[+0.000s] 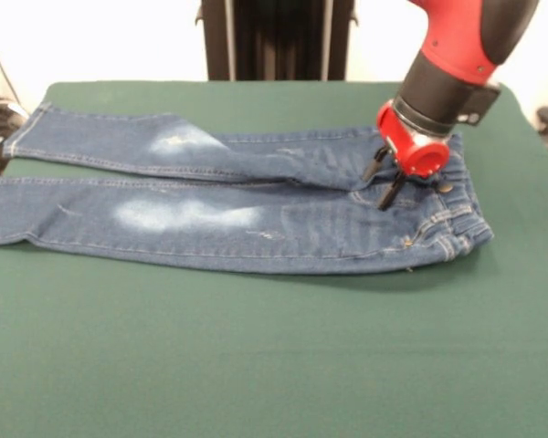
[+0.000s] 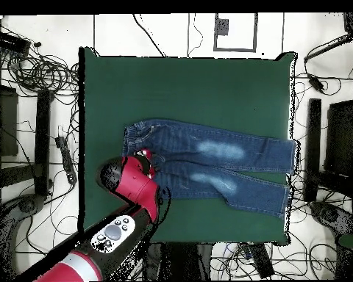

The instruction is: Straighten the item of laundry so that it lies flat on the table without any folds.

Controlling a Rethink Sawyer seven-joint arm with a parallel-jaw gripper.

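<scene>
Hovering over the waistband end of the jeans (image 1: 247, 205), the end effector (image 1: 384, 182) has its two black fingers spread apart with nothing between them; whether the tips touch the denim cannot be told. The jeans lie lengthwise across the green surface (image 1: 256, 365), waistband and brass button (image 1: 446, 186) at the right of the front view, both legs running to the left edge. Most of the garment already looks flat: the nearer leg is straight, and the farther one angles slightly away, so the two part toward the cuffs. Some bunching remains around the fly and elastic waist, which is likely why the arm is placed there, ready to pinch or press that area. From overhead, the arm (image 2: 132, 187) covers the waist corner nearest the robot's base, hiding the fabric beneath.
</scene>
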